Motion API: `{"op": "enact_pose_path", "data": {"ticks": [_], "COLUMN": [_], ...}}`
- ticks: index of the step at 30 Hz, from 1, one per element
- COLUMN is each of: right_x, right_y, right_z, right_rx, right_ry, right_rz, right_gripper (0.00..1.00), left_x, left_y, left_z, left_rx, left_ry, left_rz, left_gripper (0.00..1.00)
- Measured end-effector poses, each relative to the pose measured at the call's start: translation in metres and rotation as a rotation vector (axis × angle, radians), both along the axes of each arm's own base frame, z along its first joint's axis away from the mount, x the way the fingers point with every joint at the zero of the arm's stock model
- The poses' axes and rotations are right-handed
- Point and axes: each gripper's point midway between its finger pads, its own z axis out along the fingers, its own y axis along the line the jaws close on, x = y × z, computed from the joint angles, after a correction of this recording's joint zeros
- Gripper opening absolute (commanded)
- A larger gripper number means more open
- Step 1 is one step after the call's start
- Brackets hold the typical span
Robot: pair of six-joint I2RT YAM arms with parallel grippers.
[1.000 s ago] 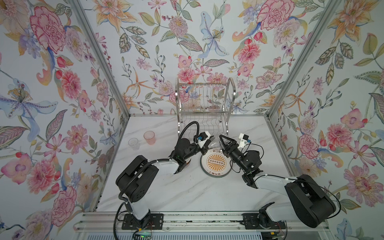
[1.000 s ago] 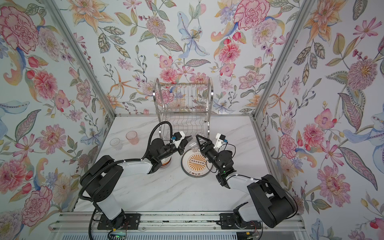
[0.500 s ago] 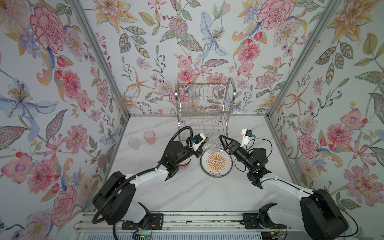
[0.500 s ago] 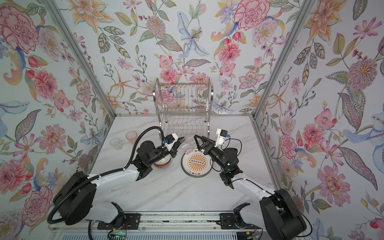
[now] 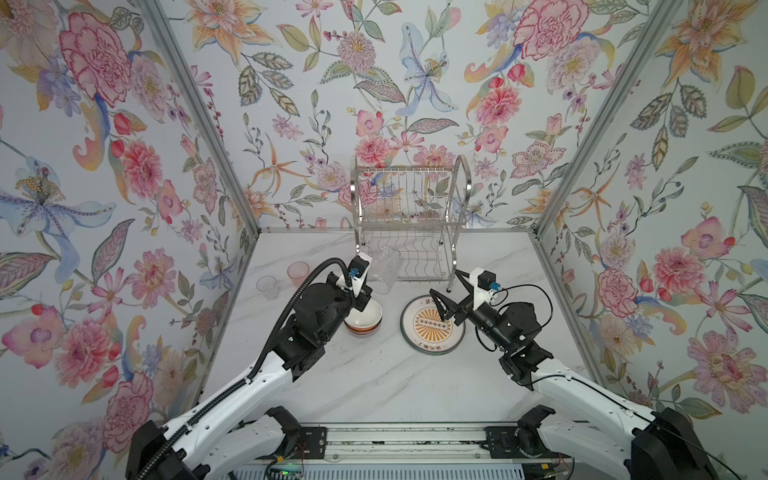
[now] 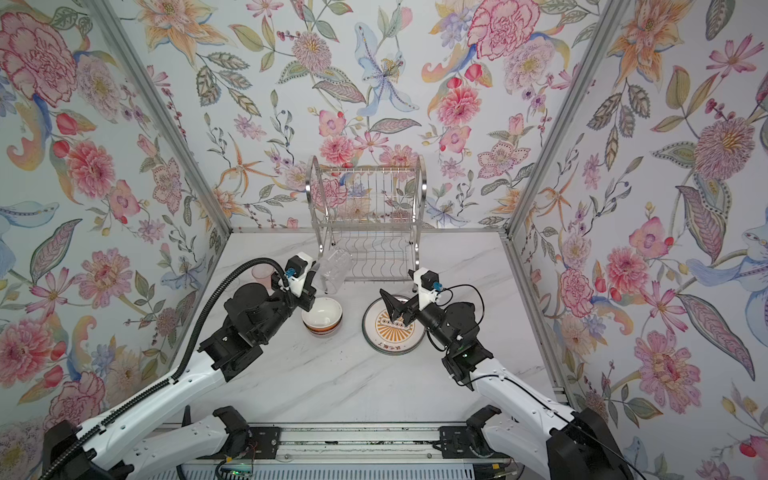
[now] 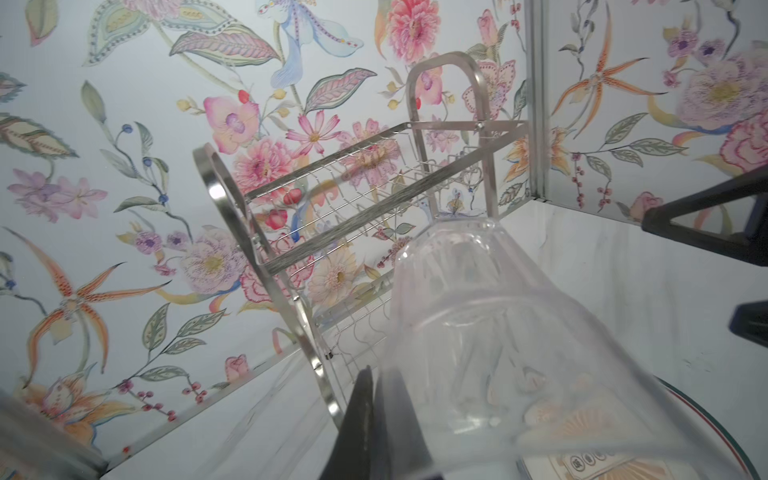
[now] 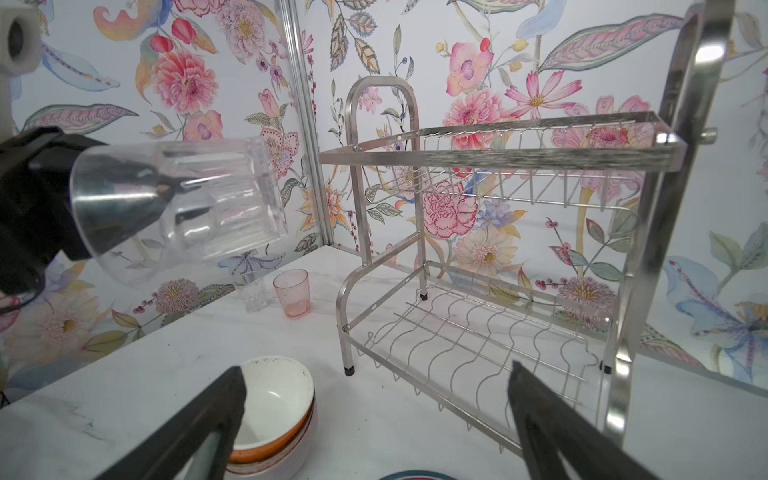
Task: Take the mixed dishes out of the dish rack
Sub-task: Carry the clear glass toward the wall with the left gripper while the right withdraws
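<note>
The dish rack stands at the back of the marble table, its two wire shelves bare. Just before the left end of its lower shelf, the left gripper hangs in the air, clamped on the rim of a held glass. The glass is clear and tipped on its side, base toward the rack. That arm reaches forward with its elbow raised.

The right wrist view shows one dark finger inside the held glass, seen through its wall; the top views do not show this. In the left wrist view the held glass looms large before the rack.

In front of the rack's left end sit nested bowls, the top one white inside, with an orange band showing in the right wrist view. In front of its right end the sunburst plate lies flat. The right gripper hovers over the plate, jaws spread wide and holding nothing, pointed at the rack. That arm's forearm runs low and its wrist bends upward.

Left of the rack and apart from it, a pink glass and a standing clear glass are upright side by side, the pink one nearer the rack.
</note>
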Motion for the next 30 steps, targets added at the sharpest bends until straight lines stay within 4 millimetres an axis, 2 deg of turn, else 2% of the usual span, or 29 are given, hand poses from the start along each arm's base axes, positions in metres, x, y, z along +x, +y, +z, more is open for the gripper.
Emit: {"op": "enact_pose_path", "data": {"ticks": [6, 10, 13, 17, 21, 25, 30], "right_x": [-0.008, -0.009, -0.007, -0.012, -0.009, -0.006, -0.004], "right_y": [0.017, 0.020, 0.020, 0.027, 0.028, 0.026, 0.023], "right_z": [-0.017, -0.022, -0.024, -0.025, -0.024, -0.026, -0.028], "right_rx": [-0.163, -0.220, -0.242, -0.259, -0.279, -0.294, -0.301], "right_ry": [-0.076, -0.102, -0.111, -0.115, -0.096, -0.083, -0.072], "right_rz": [0.037, 0.042, 0.029, 0.043, 0.034, 0.022, -0.002], "right_gripper": [0.99, 0.99, 0.99, 0.99, 0.99, 0.99, 0.99], "left_x": [0.027, 0.047, 0.063, 0.087, 0.109, 0.134, 0.164], "left_y": [0.068, 0.094, 0.107, 0.126, 0.142, 0.149, 0.149], "left_z": [0.024, 0.025, 0.008, -0.027, -0.060, -0.083, -0.113], "left_rx": [-0.011, 0.009, 0.058, 0.124, 0.185, 0.244, 0.289], "left_ry": [0.115, 0.216, 0.326, 0.499, 0.643, 0.745, 0.869], "left_rz": [0.228, 0.326, 0.370, 0.431, 0.480, 0.495, 0.463], "left_gripper": [0.00, 0.00, 0.00, 0.00, 0.00, 0.00, 0.00]}}
